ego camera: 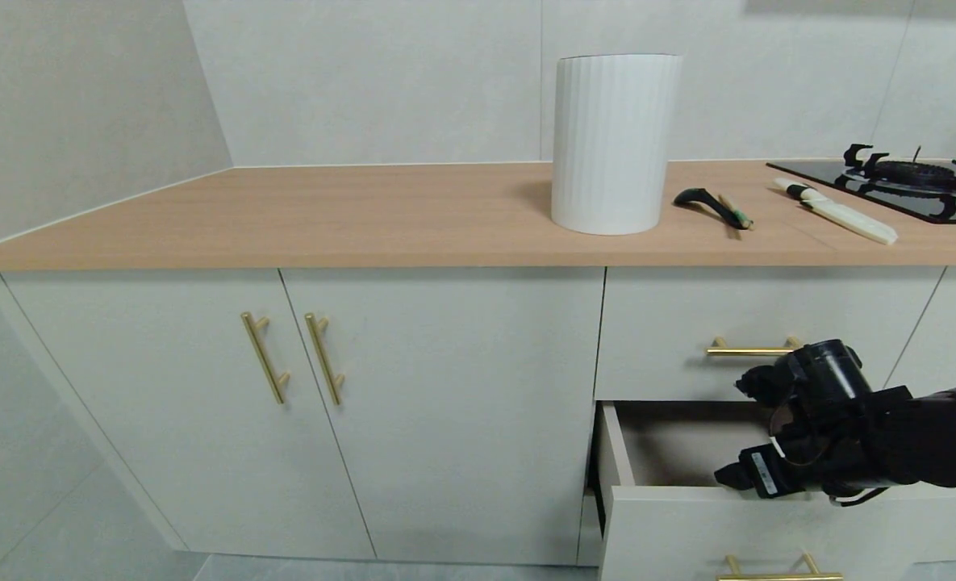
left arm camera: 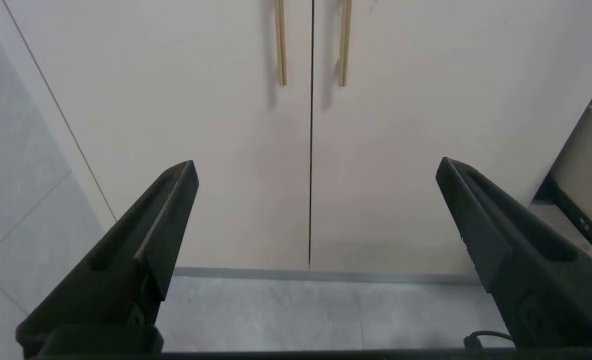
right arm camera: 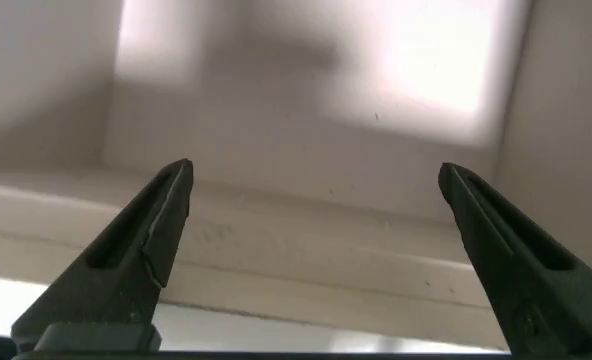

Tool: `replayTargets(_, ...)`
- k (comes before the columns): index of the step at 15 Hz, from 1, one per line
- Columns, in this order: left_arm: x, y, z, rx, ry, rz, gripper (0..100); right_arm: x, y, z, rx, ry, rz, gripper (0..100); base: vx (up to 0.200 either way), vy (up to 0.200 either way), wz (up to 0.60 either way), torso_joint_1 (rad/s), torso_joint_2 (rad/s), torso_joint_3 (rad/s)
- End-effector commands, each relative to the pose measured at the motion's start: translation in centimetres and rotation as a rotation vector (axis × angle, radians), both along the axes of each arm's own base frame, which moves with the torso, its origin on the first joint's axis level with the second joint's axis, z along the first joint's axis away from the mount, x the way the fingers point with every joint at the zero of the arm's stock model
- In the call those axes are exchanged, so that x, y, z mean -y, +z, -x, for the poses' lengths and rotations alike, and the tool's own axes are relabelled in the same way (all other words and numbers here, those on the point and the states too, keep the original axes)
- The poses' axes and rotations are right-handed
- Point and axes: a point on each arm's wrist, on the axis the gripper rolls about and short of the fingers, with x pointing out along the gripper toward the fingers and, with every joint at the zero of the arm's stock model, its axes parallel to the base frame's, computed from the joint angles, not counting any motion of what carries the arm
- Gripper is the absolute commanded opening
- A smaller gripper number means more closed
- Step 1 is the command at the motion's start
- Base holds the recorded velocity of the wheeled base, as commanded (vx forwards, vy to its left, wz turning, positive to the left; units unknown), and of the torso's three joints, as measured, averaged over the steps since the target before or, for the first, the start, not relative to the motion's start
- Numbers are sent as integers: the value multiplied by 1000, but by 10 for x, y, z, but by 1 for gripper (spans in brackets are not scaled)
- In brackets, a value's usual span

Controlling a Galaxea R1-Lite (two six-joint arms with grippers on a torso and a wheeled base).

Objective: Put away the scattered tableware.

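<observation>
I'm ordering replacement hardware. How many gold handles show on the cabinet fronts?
4. Left door handle and right door handle, upright on the double doors; top drawer handle on the closed drawer; lower handle on the open drawer's front. Others may be out of view.

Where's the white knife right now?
In the head view, the white knife lies on the right side of the wooden countertop, between the black-handled utensil and the gas hob.

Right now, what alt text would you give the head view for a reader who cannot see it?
The right gripper, open, sits at the open drawer below a wooden countertop. On the countertop lie a black-handled utensil and a white utensil, between a tall white ribbed container and a black stove.
</observation>
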Motion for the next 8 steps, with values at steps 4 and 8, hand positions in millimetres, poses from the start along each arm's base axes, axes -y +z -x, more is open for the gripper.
replayTargets(4,0,0,0,0,1,0,100,3,17,17,-66,57,49,100,0,0,0,0,0,0)
replayTargets(8,0,0,0,0,1,0,100,4,14,27,-176,117,101,100,0,0,0,0,0,0)
